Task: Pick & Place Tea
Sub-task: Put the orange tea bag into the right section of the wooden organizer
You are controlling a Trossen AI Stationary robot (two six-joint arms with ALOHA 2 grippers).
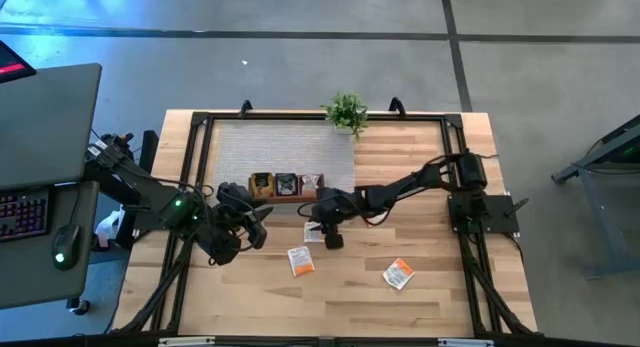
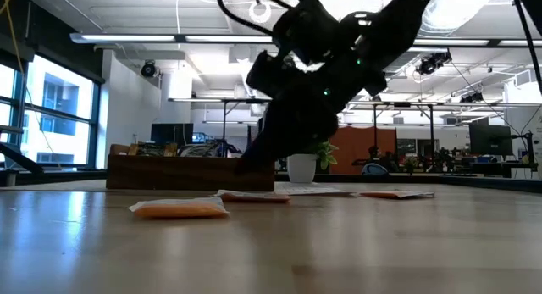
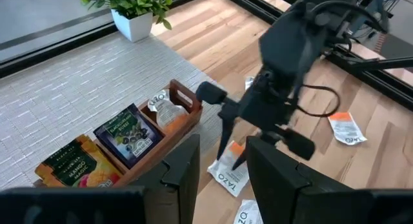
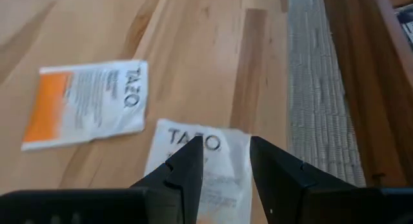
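Four orange-and-white tea sachets lie flat on the wooden table. One (image 1: pixel 300 259) is at the near middle and one (image 1: pixel 398 274) is to its right. The third (image 4: pixel 193 141) lies just near of the wooden tray (image 1: pixel 285 185). My right gripper (image 4: pixel 222 162) is open and points down over this third sachet, one finger on either side of it. My left gripper (image 3: pixel 222 179) is open and empty above the table, left of the tray's near edge (image 1: pixel 258 227). The tray holds upright sachets: an orange-green one (image 3: pixel 74 166), a dark purple one (image 3: pixel 129 130) and an orange-and-white one (image 3: pixel 164 108). My right gripper stands over the sachet's end nearest the tray (image 4: pixel 213 185), its fingers coming from above. I cannot tell whether the fingertips touch the sachet. The sachet lies flat on the table.
A grey woven mat (image 1: pixel 280 147) lies under and behind the tray. A small potted plant (image 1: pixel 346 113) stands at the far edge. A black frame (image 1: pixel 200 137) runs along the table's sides. Bare wood lies at the near side, around the loose sachets.
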